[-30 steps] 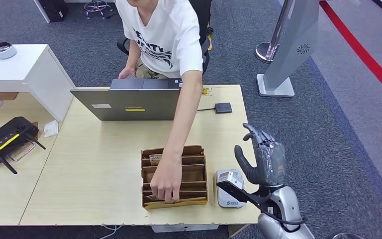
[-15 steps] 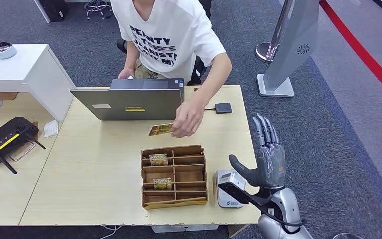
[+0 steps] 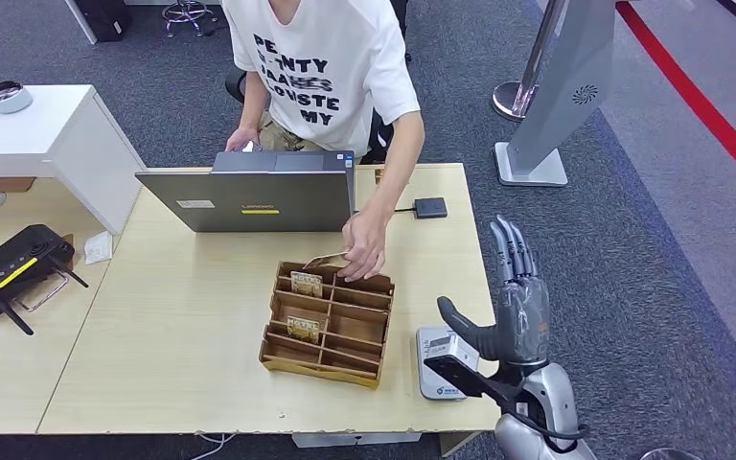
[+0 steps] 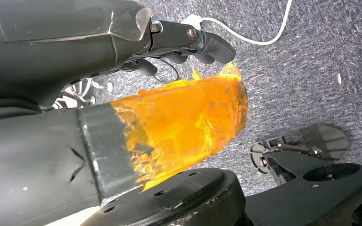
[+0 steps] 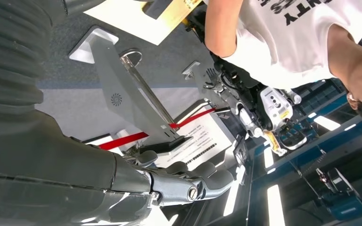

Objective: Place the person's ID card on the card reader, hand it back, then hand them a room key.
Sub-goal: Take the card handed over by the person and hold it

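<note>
A person in a white T-shirt sits behind the table. Their hand holds a gold card at the far edge of the cardboard organizer. Two more cards stand in the organizer's slots. The grey card reader lies at the front right of the table. My right hand is raised just right of the reader, fingers straight up and spread, holding nothing. My right hand's fingers point toward the person. My left hand hangs over the carpet, holding nothing.
An open laptop stands at the table's far side, with a small black box on a cable to its right. A black remote controller sits on the neighbouring desk. A grey sign stand is on the carpet at the right.
The person took a card from the organizer's front slot, lifted it, then brought it down to the far edge. The organizer slid toward the person and turned. My right hand's fingers straightened upward.
</note>
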You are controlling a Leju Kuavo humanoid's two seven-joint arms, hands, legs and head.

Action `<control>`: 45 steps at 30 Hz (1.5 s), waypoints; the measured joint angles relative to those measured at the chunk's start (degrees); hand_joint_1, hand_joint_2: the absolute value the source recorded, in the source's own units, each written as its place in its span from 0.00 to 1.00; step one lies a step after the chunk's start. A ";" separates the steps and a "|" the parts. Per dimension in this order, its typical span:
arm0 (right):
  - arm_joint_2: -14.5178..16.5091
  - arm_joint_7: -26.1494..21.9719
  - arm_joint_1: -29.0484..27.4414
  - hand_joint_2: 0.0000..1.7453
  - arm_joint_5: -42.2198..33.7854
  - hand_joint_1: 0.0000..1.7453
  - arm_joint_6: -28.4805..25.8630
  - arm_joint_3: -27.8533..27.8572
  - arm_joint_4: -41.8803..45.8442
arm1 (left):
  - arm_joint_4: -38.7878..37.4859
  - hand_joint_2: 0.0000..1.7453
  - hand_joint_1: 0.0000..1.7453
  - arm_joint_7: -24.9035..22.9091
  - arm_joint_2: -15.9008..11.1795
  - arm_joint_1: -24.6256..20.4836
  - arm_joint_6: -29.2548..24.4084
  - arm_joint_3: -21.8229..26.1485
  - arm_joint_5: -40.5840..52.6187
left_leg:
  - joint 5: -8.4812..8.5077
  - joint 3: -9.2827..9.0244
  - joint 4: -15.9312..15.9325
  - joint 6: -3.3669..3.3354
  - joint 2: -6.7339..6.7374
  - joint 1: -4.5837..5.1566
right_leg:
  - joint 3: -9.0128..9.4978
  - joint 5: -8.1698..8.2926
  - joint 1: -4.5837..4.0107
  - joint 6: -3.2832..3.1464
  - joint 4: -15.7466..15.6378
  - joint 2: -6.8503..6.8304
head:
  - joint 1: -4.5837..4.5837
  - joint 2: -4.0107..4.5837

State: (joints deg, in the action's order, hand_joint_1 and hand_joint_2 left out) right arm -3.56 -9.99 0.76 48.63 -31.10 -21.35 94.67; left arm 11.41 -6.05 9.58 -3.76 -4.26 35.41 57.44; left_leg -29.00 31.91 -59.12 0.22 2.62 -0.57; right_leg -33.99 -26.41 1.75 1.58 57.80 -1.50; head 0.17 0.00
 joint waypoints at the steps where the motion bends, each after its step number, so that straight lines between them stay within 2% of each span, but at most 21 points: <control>1: 0.02 -0.01 -0.03 1.00 -0.03 0.00 0.00 -0.01 0.09 | 0.00 0.00 0.00 0.00 0.01 0.00 -0.01 0.02 0.00 | 0.00 0.00 0.00 0.00 0.00 0.00 | 0.00 0.00 0.00 0.00 0.00 0.00 | 0.00 0.00; 9: 0.20 -3.28 -0.16 1.00 -2.97 0.00 -0.10 -1.65 2.47 | 0.00 0.00 0.00 0.11 0.02 0.01 -0.03 0.35 0.26 | 0.00 0.00 0.00 0.00 0.00 0.00 | 0.00 0.00 0.00 0.00 0.00 0.00 | 0.00 0.00; 16: 0.34 -4.97 1.52 1.00 -0.64 0.00 -1.11 -6.21 6.28 | 0.00 0.00 0.00 0.13 0.02 -0.04 -0.01 0.37 0.74 | 0.00 -0.01 0.00 0.00 0.01 -0.01 | 0.01 0.00 0.00 0.00 0.00 0.01 | -0.01 0.00; 29: 0.37 -4.08 5.74 1.00 3.54 0.00 -1.85 -11.13 6.90 | 0.00 0.00 0.00 0.08 0.17 -0.15 0.25 0.37 1.23 | 0.00 -0.02 0.00 0.00 0.00 0.00 | 0.03 0.01 0.00 0.00 0.00 0.00 | 0.00 0.00; 42: 0.34 0.77 11.04 1.00 10.37 0.00 -3.39 -15.28 4.41 | 0.00 0.00 0.00 -0.44 0.56 -0.51 0.66 0.37 2.00 | 0.01 -0.02 0.00 0.00 0.01 0.00 | 0.03 0.01 0.00 0.00 0.00 0.01 | 0.00 0.00; 43: 0.34 1.22 11.47 1.00 11.15 0.03 -3.51 -15.39 4.03 | 0.00 0.00 0.00 -0.49 0.56 -0.54 0.71 0.37 2.15 | 0.01 -0.02 0.00 0.00 0.01 0.00 | 0.02 0.01 0.00 0.00 0.00 0.01 | 0.00 0.00; 44: 0.34 1.73 11.96 1.00 12.10 0.12 -3.69 -15.46 3.56 | 0.00 0.00 0.00 -0.55 0.56 -0.58 0.77 0.37 2.32 | 0.01 -0.03 0.00 0.00 0.01 0.00 | 0.02 0.01 0.00 0.00 0.00 0.01 | 0.00 0.00; 45: 0.34 2.25 12.49 1.00 13.17 0.25 -3.90 -15.51 3.02 | 0.00 0.00 0.00 -0.63 0.56 -0.64 0.85 0.37 2.49 | 0.01 -0.03 0.00 0.00 0.01 0.00 | 0.02 0.01 0.00 0.00 0.00 0.01 | 0.00 0.00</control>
State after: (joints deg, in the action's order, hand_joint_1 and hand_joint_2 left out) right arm -3.21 -7.75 13.24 61.79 -35.00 -36.86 97.69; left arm 11.41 -6.68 10.14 -4.40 -3.40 35.78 59.93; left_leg -28.99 31.88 -59.12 0.22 2.62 -0.57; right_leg -33.96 -26.40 1.74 1.58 57.81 -1.48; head 0.17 0.00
